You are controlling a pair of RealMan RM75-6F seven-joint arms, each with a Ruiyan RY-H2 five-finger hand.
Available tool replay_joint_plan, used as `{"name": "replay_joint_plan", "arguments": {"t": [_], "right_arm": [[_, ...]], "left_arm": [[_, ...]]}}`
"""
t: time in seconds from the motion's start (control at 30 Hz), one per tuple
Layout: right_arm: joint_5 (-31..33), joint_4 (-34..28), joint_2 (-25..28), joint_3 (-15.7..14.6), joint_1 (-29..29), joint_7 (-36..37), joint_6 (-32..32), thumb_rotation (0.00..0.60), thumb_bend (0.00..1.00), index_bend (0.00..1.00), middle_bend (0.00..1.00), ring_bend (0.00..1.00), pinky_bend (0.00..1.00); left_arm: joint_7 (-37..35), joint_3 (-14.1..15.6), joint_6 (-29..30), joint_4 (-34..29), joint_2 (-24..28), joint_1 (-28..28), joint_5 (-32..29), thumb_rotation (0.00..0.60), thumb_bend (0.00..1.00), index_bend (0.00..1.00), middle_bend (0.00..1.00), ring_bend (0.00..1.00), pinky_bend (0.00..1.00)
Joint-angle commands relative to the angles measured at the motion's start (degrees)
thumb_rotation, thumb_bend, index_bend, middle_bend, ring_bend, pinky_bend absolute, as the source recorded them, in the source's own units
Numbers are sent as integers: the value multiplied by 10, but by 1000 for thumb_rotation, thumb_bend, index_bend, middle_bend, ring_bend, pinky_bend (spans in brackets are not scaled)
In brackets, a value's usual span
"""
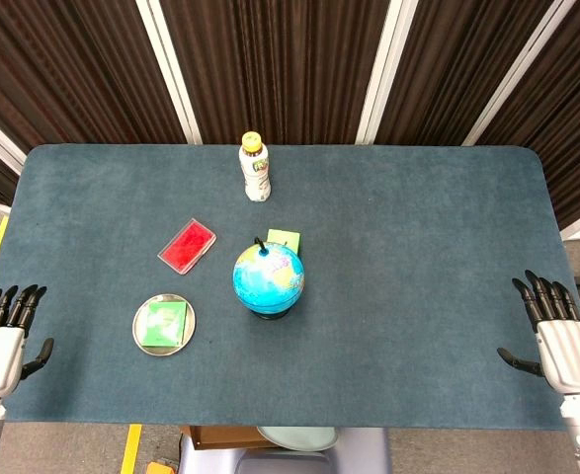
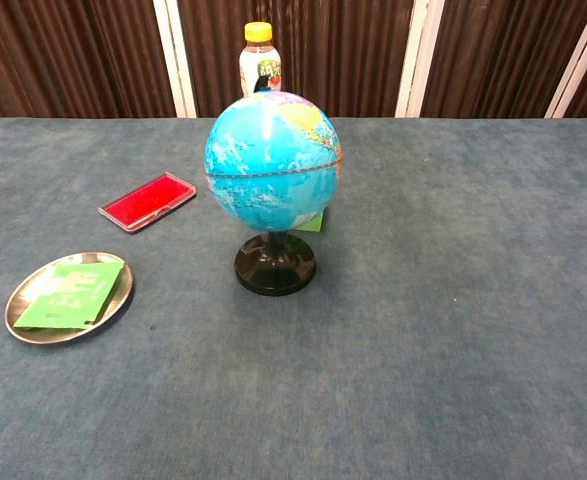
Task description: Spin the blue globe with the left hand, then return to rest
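Blue globe point(image 1: 268, 277) stands upright on its black base point(image 2: 275, 264) near mid-bench, a little toward the robot's left, so the left hand has the shorter reach. Nothing touches it. Just behind it: a green pad point(image 1: 285, 238); further back, a yellow-capped bottle point(image 1: 255, 168). Off to the left: a red case point(image 1: 187, 245) and a steel dish point(image 1: 146, 337) holding a green packet point(image 1: 164, 323), both apart from the globe. Teal felt bench point(image 1: 418, 247). Left hand point(image 1: 1, 341) and right hand point(image 1: 558, 331) sit at the near bench corners, fingers extended, apart, holding nothing. Looks like rest pose; can't tell whether the spin is done.
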Motion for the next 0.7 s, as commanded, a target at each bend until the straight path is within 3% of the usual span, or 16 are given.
{"name": "replay_joint_plan", "arguments": {"t": [0.03,0.4,0.7], "right_arm": [[0,0,1,0,2,2,-2,600,52,0,0,0,0],[-7,3,5,-3,-1,19,4,600,52,0,0,0,0],[-21,-6,19,-1,-3,26,20,600,52,0,0,0,0]], "left_arm": [[3,2,-5,-4,1,-2,-2,600,379,100,105,55,24],[-2,6,-3,-17,9,-12,26,600,382,102,107,56,23],[-17,1,-46,-55,25,-77,103,600,382,104,107,57,23]]}}
